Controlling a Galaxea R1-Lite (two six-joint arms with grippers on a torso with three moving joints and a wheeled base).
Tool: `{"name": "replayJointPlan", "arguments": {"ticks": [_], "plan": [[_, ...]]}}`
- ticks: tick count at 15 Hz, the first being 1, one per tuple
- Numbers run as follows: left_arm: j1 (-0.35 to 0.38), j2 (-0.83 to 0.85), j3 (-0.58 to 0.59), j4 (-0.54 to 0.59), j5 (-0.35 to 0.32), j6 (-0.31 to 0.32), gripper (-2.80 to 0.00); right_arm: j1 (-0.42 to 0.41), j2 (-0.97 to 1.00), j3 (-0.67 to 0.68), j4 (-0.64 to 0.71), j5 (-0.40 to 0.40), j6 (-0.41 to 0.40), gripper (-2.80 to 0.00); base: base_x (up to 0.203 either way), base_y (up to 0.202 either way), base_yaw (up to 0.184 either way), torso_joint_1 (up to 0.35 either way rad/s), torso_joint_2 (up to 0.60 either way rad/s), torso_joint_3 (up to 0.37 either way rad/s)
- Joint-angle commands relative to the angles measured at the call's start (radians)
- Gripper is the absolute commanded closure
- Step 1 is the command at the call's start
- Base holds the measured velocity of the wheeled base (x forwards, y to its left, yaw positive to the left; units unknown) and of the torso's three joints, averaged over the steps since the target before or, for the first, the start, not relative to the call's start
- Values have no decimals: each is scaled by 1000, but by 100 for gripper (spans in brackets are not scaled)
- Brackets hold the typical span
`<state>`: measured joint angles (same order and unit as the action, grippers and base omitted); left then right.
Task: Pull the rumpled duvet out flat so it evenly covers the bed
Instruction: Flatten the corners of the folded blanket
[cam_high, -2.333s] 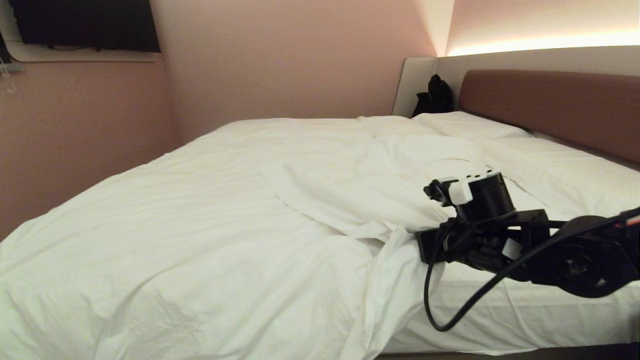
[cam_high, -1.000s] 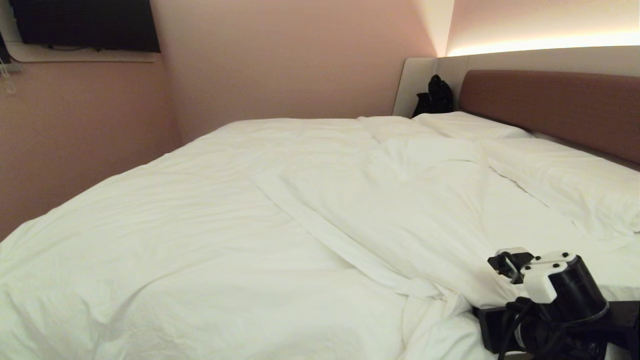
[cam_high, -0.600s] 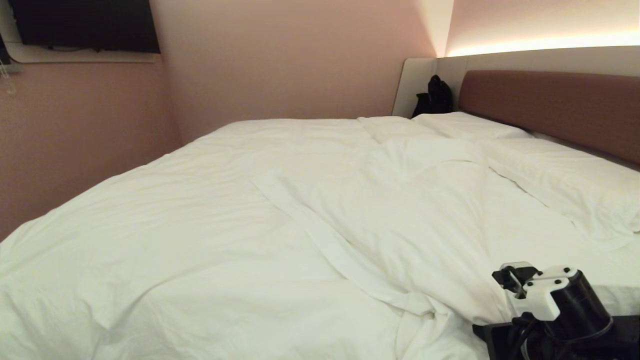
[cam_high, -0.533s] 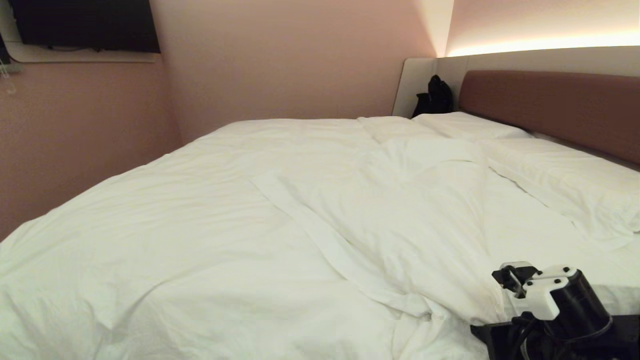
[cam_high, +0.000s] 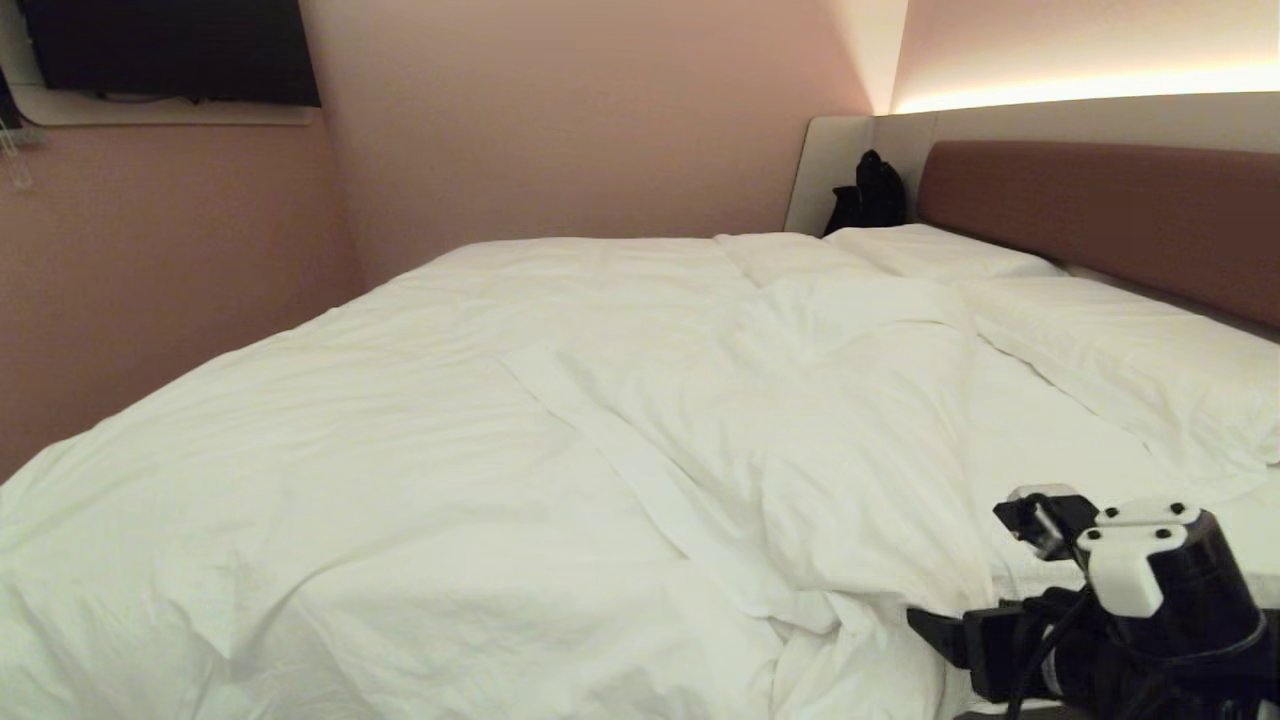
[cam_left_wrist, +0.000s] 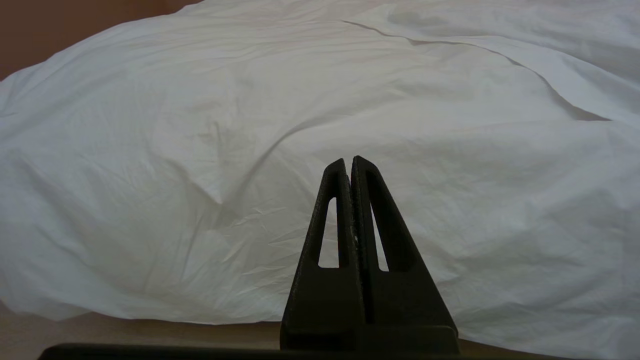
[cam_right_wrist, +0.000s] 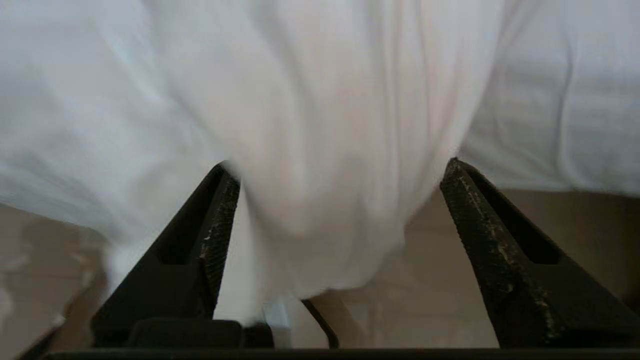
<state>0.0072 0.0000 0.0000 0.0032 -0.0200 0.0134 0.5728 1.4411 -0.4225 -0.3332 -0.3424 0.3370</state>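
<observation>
One white duvet (cam_high: 480, 450) lies across nearly the whole bed (cam_high: 1020, 190), reaching from the near edge up to the two pillows (cam_high: 1120, 360) under the reddish-brown headboard, with a long diagonal fold still running through its middle and a bunched corner hanging over the near right side. The right gripper (cam_right_wrist: 340, 200), low at that corner beside the mattress, has just let go: a second ago it was pinching the cloth it had dragged toward the bed's edge, and now its fingers (cam_right_wrist: 220, 210) stand wide apart, with the loose hem drooping between them and no longer clamped. Compared with the view of two seconds ago, when the arm reached over the middle of the bed and the fabric lay heaped there, the cover has been drawn down and sits flatter. The left gripper (cam_left_wrist: 350, 165) stays parked before the duvet's near left bulge, its fingers pressed together on nothing. The release suggests this pull is finished; what seems left is the diagonal fold and the rumpled right corner, likely needing a fresh hold further along. A dark screen (cam_high: 170, 50) hangs on the pink wall and a black bag (cam_high: 870, 190) sits by the headboard
</observation>
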Motion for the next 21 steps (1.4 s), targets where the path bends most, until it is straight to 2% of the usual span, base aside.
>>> {"name": "replayJointPlan", "arguments": {"ticks": [1,4,7,8,10,14,21], "plan": [[0,0,0,0,0,0,0,28,-111,-96,73,-3,-19,-280,0,0,0,0,0,0],[0,0,0,0,0,0,0,41,-165,-238,170,3,-44,-280,0,0,0,0,0,0],[0,0,0,0,0,0,0,42,-174,-364,206,5,-110,-280,0,0,0,0,0,0],[0,0,0,0,0,0,0,42,-161,-405,208,6,-141,0,0,0,0,0,0,0],[0,1,0,0,0,0,0,42,-89,-489,208,6,-174,0,0,0,0,0,0,0],[0,0,0,0,0,0,0,42,99,-650,206,7,-191,0,0,0,0,0,0,0],[0,1,0,0,0,0,0,42,493,-1029,209,-4,-292,0,0,0,0,0,0,0]]}}
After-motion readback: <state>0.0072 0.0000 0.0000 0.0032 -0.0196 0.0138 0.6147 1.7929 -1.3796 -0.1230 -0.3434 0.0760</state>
